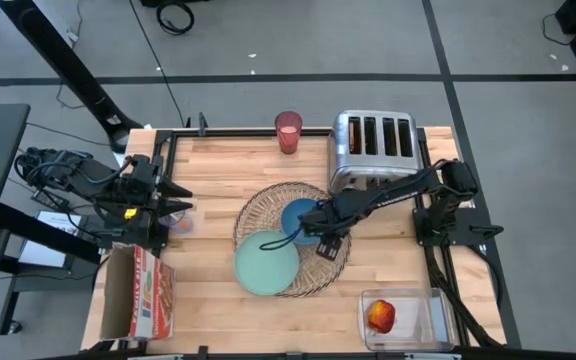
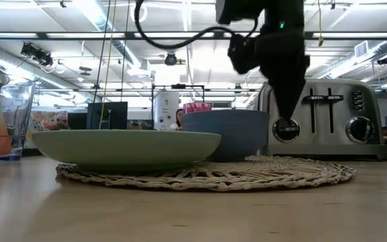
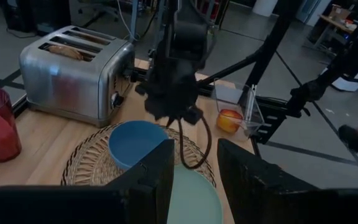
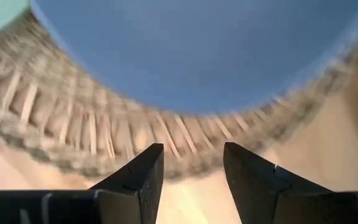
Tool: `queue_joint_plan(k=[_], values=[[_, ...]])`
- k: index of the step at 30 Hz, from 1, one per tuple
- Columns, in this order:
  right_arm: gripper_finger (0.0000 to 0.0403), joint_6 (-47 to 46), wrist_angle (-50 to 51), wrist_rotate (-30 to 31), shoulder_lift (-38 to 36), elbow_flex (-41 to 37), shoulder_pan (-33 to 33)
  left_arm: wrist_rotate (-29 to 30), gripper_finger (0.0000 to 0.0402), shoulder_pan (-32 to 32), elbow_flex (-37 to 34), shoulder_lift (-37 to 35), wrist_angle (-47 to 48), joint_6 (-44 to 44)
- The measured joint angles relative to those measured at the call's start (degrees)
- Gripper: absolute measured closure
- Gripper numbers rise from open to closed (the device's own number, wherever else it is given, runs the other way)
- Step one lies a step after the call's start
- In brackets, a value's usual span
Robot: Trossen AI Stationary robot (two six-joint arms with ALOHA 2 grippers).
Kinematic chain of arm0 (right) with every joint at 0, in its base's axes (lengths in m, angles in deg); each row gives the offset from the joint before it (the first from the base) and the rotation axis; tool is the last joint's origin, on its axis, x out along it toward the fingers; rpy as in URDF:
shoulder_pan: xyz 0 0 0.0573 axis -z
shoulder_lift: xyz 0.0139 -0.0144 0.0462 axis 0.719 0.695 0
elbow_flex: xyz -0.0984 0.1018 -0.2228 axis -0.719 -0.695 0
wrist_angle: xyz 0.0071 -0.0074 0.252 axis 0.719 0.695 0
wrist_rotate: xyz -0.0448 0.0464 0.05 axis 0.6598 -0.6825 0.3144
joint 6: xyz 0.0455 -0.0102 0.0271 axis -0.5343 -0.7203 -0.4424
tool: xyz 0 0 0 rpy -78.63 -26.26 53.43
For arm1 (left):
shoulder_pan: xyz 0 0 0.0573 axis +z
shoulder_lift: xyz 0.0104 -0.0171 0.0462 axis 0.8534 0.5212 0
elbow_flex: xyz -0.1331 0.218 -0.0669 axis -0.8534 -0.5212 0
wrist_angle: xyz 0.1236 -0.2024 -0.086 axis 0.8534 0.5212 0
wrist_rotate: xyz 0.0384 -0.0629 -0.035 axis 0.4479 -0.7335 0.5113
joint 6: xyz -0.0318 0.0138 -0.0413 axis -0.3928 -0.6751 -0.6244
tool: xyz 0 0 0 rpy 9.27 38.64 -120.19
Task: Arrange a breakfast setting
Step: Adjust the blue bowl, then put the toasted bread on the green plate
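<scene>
Right gripper hangs empty, fingers parted, beside the blue bowl on the wicker placemat, teal plate alongside. Apple sits in its clear tub (toast in 1 toaster slot). Left gripper waits parted at the table's left.

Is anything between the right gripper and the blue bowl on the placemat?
Nothing visible. The right gripper, jaws open, hangs low over the wicker placemat right at the blue bowl, with only bare weave between them. The left gripper waits at the table's left side.
</scene>
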Motion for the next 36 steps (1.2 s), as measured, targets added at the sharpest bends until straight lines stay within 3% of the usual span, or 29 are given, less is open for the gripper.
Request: queue_joint_plan(k=[4, 9, 13, 22, 28, 36], values=[[0.0231, -2.17, 11.97, 3.63, -2.54, 7.21, 0.30, 0.37, 0.0272, 0.00, 0.00, 0.00, 0.06, -0.36], [0.0231, -12.51, 24.35, 19.63, -7.84, 15.79, 3.59, 0.78, 0.0272, 0.00, -0.03, 0.00, -0.59, -0.12], [0.0230, -21.25, 26.82, 28.18, -12.81, 17.65, 12.02, 1.54, 0.0272, 0.07, -0.33, 0.00, -1.97, 1.35], [0.0225, -16.67, 14.48, 26.03, -13.80, 17.65, 30.20, 2.10, 0.0272, 0.07, -0.37, 0.00, -2.39, 1.10], [0.0225, -16.16, 11.70, 23.90, -9.45, 17.63, 35.27, 2.12, 0.0272, 0.07, -0.39, 0.02, -2.39, -0.04], [0.0234, -15.23, 12.02, 22.39, -5.99, 17.58, 36.88, 2.13, 0.0272, 0.07, -0.41, 0.02, -2.38, -0.42]])
